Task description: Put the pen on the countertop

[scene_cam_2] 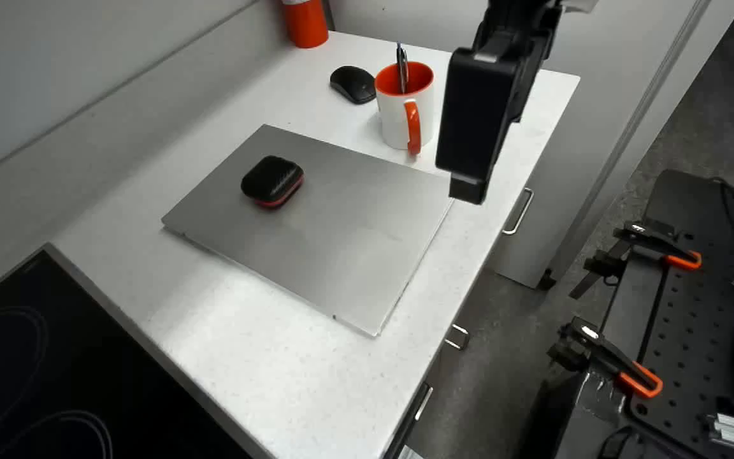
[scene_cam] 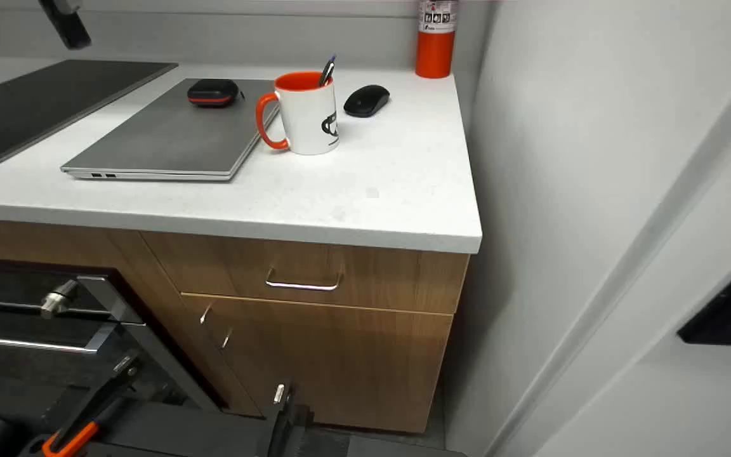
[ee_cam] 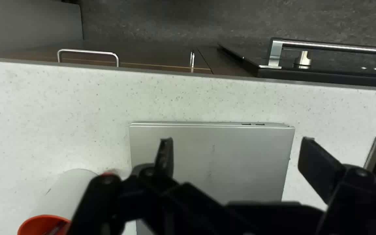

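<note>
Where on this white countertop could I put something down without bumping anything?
One bare patch of the countertop runs from the mug to the front corner away from the black stovetop; another lies between stovetop and laptop. Around the mug it's crowded: pen leaning inside, laptop and mouse close by.

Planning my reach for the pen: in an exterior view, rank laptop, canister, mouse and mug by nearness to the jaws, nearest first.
1. Laptop, mid-frame.
2. Mug, beyond the laptop, holding the pen.
3. Mouse, left of the mug in frame.
4. Canister, back corner.
</note>
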